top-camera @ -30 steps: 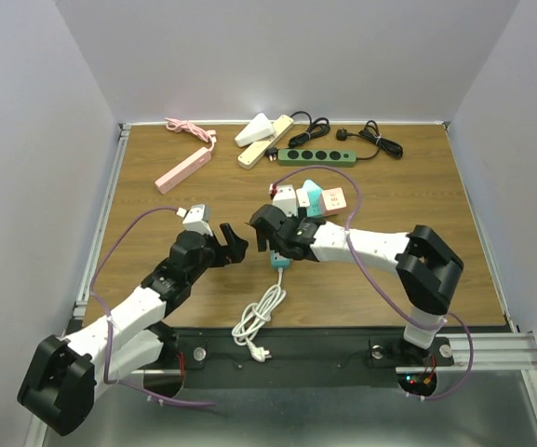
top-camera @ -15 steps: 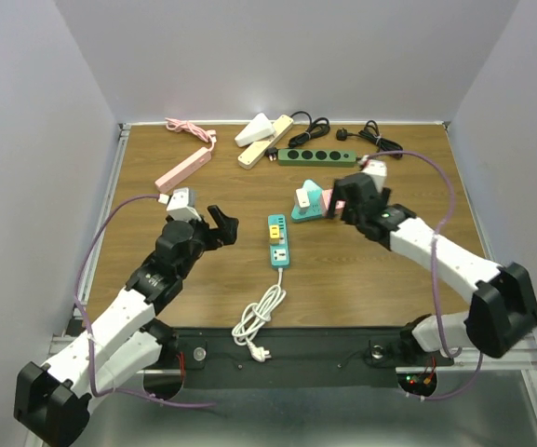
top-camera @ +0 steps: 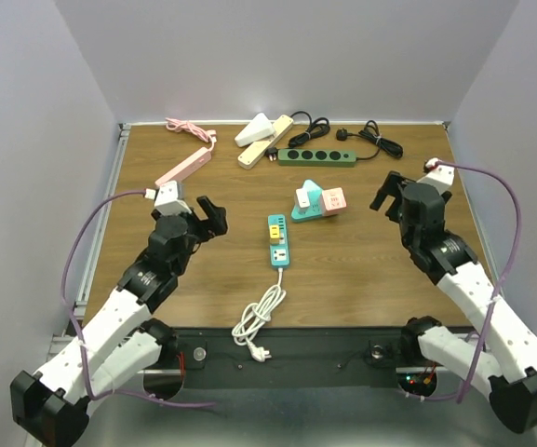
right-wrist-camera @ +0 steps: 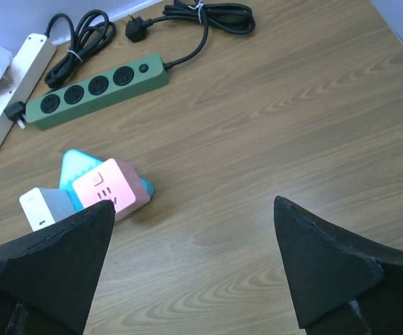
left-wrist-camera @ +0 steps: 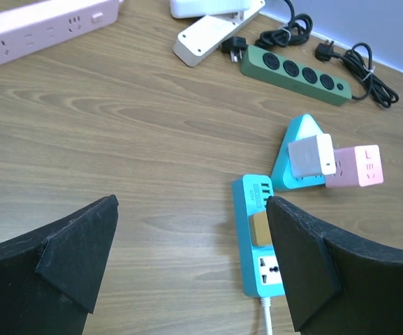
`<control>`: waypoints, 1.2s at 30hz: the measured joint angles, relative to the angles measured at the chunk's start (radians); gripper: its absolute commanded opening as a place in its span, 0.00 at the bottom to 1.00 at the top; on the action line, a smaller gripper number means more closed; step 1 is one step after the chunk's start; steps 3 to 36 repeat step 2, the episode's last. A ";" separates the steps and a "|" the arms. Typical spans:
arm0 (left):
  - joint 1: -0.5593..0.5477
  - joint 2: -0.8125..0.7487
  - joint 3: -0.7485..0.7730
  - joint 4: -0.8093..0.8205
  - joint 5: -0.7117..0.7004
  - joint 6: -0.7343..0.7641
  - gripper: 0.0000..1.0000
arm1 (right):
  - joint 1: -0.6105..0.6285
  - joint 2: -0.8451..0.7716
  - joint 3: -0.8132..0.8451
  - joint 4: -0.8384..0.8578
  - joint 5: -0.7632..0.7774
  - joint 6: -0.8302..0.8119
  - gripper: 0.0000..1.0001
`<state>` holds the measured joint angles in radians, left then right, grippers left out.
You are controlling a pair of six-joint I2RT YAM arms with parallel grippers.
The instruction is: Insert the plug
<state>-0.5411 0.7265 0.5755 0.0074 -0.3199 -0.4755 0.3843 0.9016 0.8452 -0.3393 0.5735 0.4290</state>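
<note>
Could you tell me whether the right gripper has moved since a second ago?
Yes, the right gripper swung rightward from the teal power strip, past the pink cube.

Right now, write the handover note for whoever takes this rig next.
Left claw: open, empty, to the left of the teal strip, not touching it.
Right claw: open, empty, out on the right, touching nothing.
Things: the teal strip lies mid-table with a tan plug sitting in it. The strip's white cord is coiled toward the near edge, its end free.
Done: the plug looks inserted, but I cannot tell how deep it sits.
Left: check the seating and press it home if loose.
</note>
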 measured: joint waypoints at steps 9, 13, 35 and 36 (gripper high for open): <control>0.000 0.002 0.014 -0.006 -0.018 0.005 0.99 | 0.000 -0.018 -0.011 0.007 0.009 -0.011 1.00; 0.000 0.002 0.014 -0.006 -0.018 0.005 0.99 | 0.000 -0.018 -0.011 0.007 0.009 -0.011 1.00; 0.000 0.002 0.014 -0.006 -0.018 0.005 0.99 | 0.000 -0.018 -0.011 0.007 0.009 -0.011 1.00; 0.000 0.002 0.014 -0.006 -0.018 0.005 0.99 | 0.000 -0.018 -0.011 0.007 0.009 -0.011 1.00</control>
